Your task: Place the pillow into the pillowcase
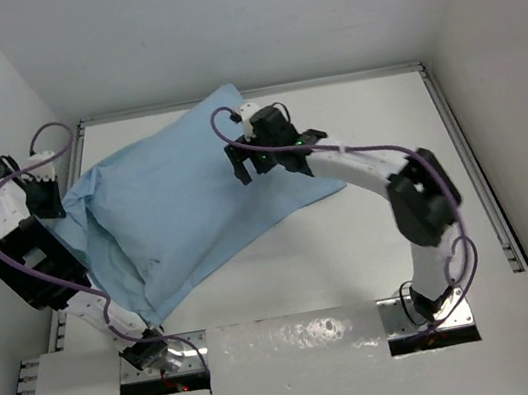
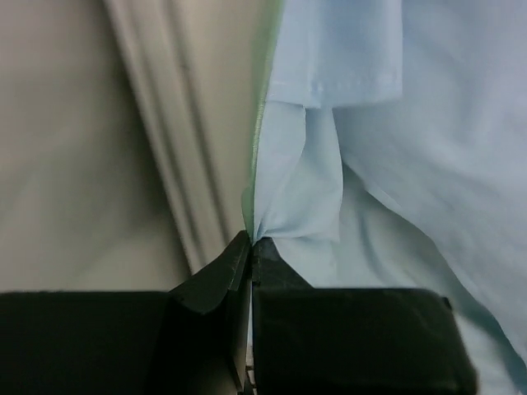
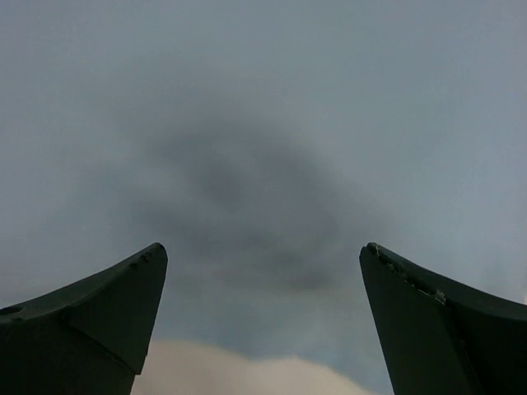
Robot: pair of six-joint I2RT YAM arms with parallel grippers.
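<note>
The pillowcase lies light-blue side up across the back left of the table, bulging in the middle. No part of the pillow shows; it is hidden or out of view. My left gripper is at the case's left edge and is shut on a pinch of its fabric; in the left wrist view the jaws meet on the blue cloth, with a thin green edge beside it. My right gripper is open just above the case's right part; in its own view the gripper is spread wide over blurred blue fabric.
The white table is bounded by a raised rail on the right and another on the left. White walls enclose the back and sides. The arm bases are at the near edge.
</note>
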